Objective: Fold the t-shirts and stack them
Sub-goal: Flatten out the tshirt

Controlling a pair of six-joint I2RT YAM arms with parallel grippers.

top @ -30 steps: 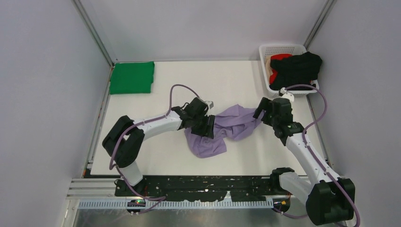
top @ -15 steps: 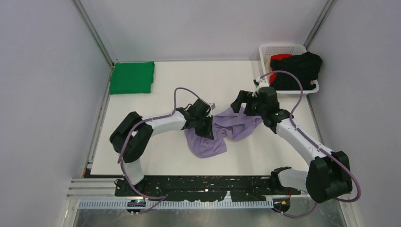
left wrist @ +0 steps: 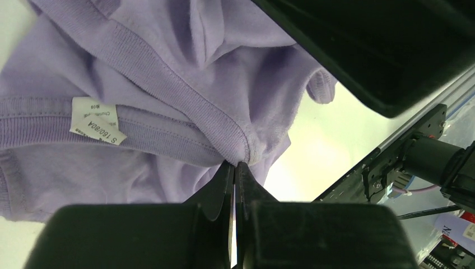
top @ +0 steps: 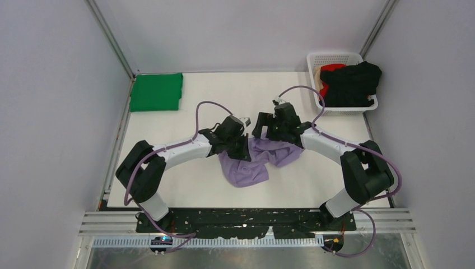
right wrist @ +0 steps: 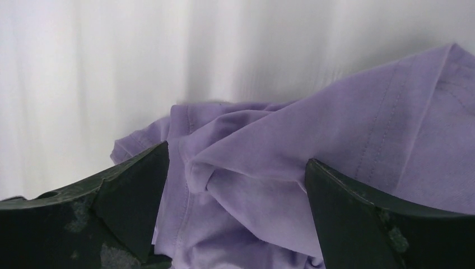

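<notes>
Lavender t-shirt [top: 246, 169], green t-shirt [top: 156, 92]: one each; left tool [left wrist: 236, 166], right tool [right wrist: 236, 157].

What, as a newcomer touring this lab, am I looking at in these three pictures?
Two robot arms sit at the near edge of a table. The wide picture is from a camera overhead; each close-up is from a camera on one wrist. A crumpled lavender t-shirt lies mid-table, a folded green shirt at the far left, and a basket at the far right holds a black shirt and a red shirt. The left arm's fingers pinch it near the collar; the right arm's fingers hang open above the shirt.
</notes>
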